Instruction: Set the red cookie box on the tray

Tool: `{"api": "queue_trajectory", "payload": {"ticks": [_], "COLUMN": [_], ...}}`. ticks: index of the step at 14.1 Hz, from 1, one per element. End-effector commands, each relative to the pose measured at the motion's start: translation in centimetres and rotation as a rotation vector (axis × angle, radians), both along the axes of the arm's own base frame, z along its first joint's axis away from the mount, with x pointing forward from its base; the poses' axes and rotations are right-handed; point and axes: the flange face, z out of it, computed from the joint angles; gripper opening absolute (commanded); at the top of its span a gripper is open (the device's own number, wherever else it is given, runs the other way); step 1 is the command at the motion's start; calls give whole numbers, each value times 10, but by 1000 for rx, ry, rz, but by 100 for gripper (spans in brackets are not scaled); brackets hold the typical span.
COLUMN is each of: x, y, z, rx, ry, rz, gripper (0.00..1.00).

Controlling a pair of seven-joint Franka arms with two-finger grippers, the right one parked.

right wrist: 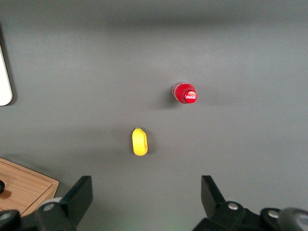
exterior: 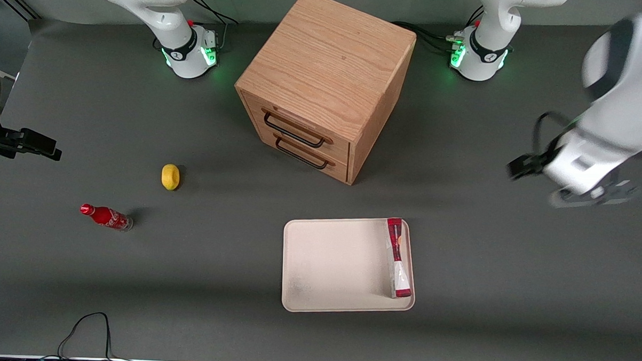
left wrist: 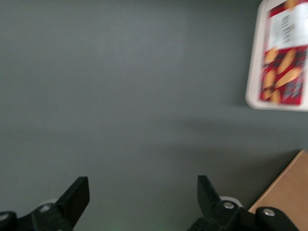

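My gripper (left wrist: 143,202) is empty, fingers (left wrist: 77,195) spread wide apart, hanging over bare grey table (exterior: 483,271) toward the working arm's end, well apart from the tray (exterior: 329,261). Red cookie box (exterior: 397,258) stands on its long narrow side in the tray, along the short rim at the working arm's end, grey-white printed part nearer the front camera. Wrist cam: box (left wrist: 284,57) sits just inside the tray rim (left wrist: 252,72). Wooden drawer cabinet (exterior: 324,79) stands farther from the front camera than the tray, both drawers shut. Lemon (exterior: 170,176) and cola bottle (exterior: 106,216) lie toward the parked arm's end, near each other but apart
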Motion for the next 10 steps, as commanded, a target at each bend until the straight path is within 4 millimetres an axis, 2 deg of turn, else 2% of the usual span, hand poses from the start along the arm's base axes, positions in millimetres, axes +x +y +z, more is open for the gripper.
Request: {"api": "queue_trajectory", "payload": {"ticks": [1,4,10], "x": [-41,-44,-42], "y": [49,77,79], "z": [35,48,45], "rx": [1,14,12], "ry": [3,18,26], "rz": [36,69,77], "gripper": [100,100,100]}}
